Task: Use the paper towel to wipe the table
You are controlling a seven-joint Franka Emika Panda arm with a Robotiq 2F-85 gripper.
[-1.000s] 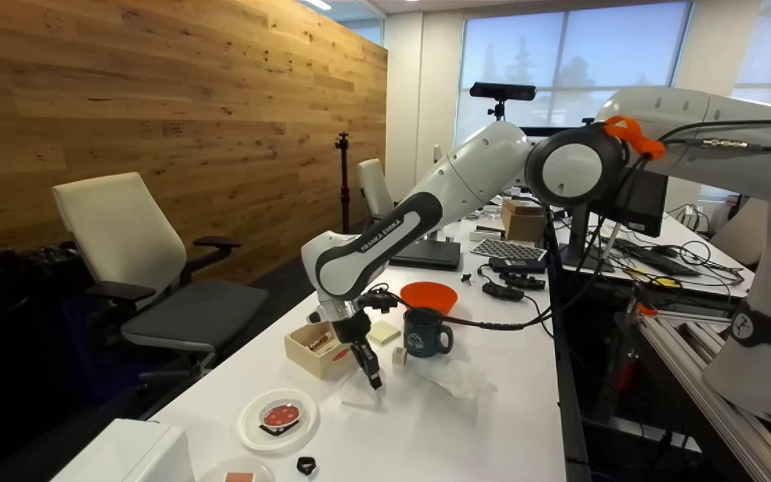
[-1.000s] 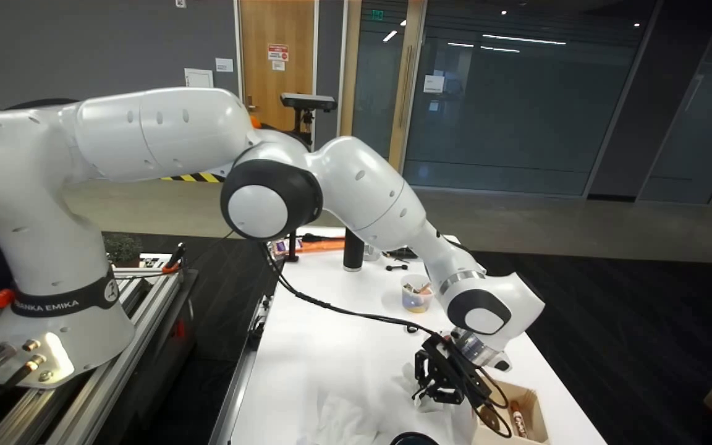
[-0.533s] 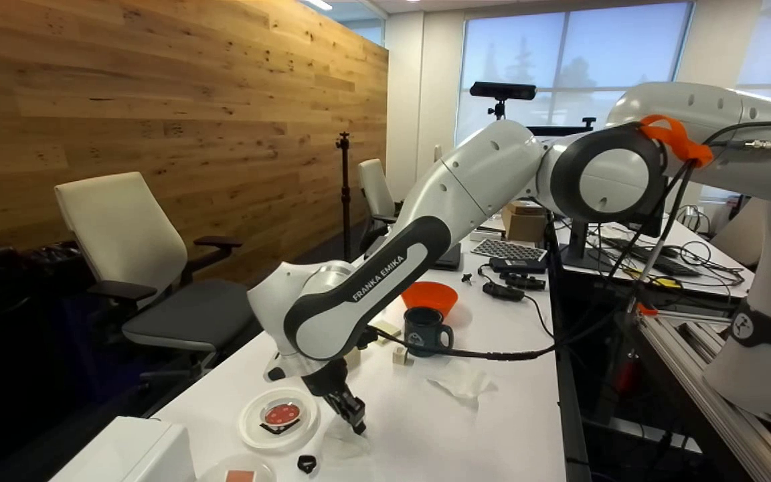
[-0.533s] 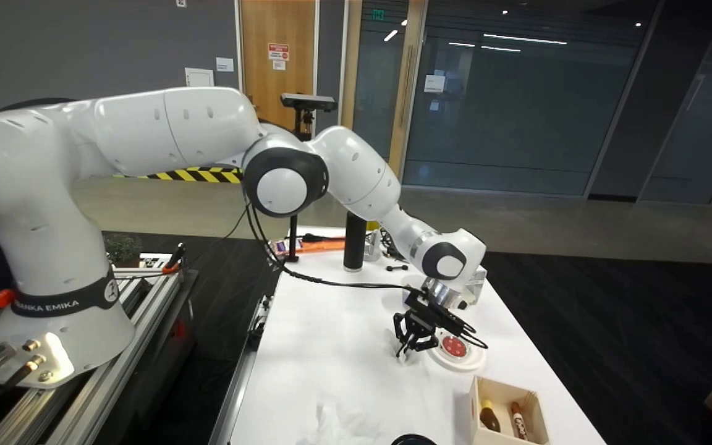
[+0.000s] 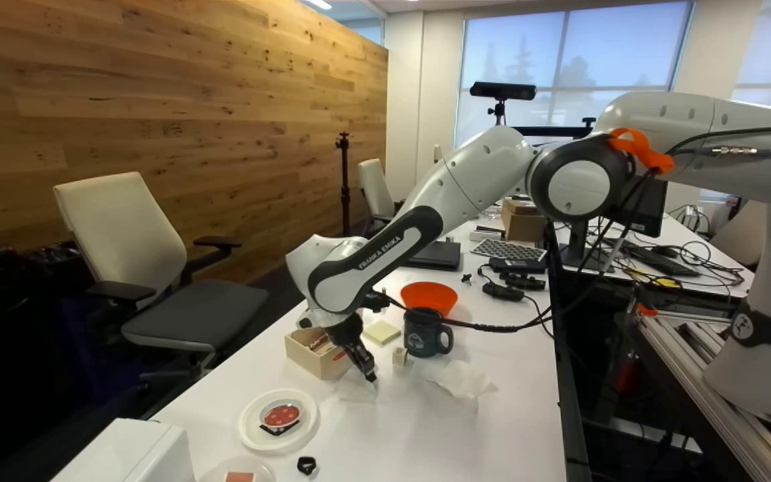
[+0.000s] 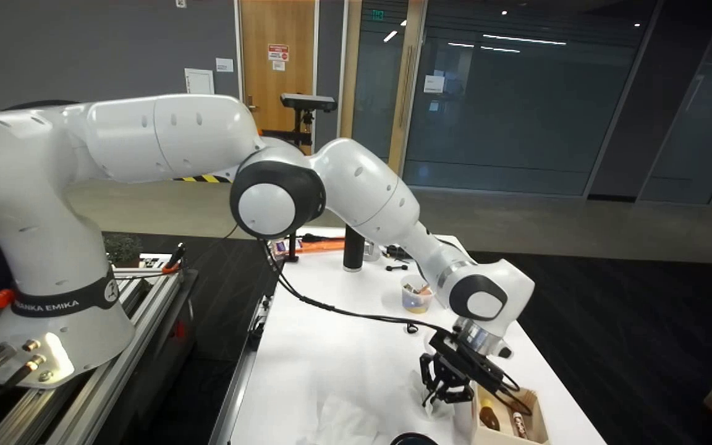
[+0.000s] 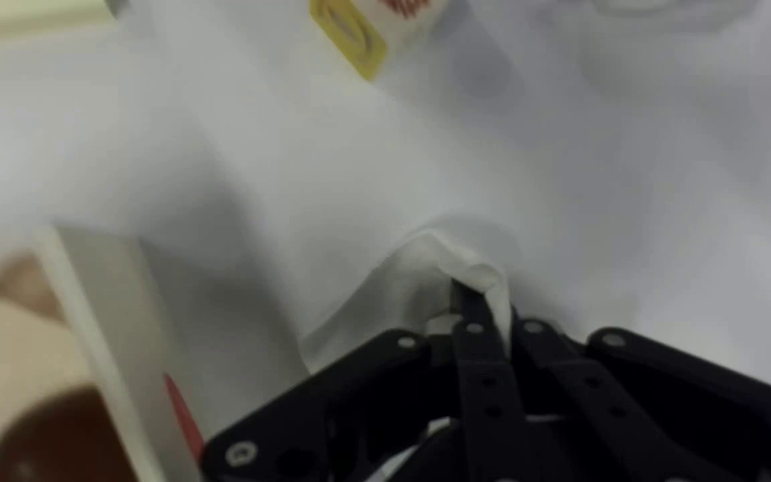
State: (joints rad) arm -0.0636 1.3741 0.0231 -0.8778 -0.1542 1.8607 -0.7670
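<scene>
Since half a second ago, the black fingers (image 7: pixel 479 355) and the paper towel (image 7: pixel 419 281) in their grip have travelled from beside the round white plate (image 5: pixel 249 428) to just beside the open tan box (image 5: pixel 306 361). Clenched, the straight, hard-edged fingers pinch a thin white fold between them — it curls in a soft crease at the fingertips, while the loose part fans out low over the smooth white counter (image 5: pixel 439 442). Next comes the box, its thin pale walls wood-like, one marked in red; inside sit a glossy brown rounded thing (image 7: pixel 57 442) and a brown stick-shaped piece (image 6: pixel 519 425) with a pale label. Near the fingers, too, are a small block (image 7: pixel 352 37) printed in yellow and red and a flat, square, pale-yellow pad (image 5: pixel 382 333). Farther out, a second sheet (image 5: pixel 462 380) of thin white paper lies in ragged, crumpled folds near a dark, straight-sided mug (image 5: pixel 422 343) with a looped handle; just behind the mug, in an exterior view, flares a smooth orange bowl (image 5: pixel 429 296). The plate bears a round dish (image 5: pixel 282 415) — red and spotted inside.
</scene>
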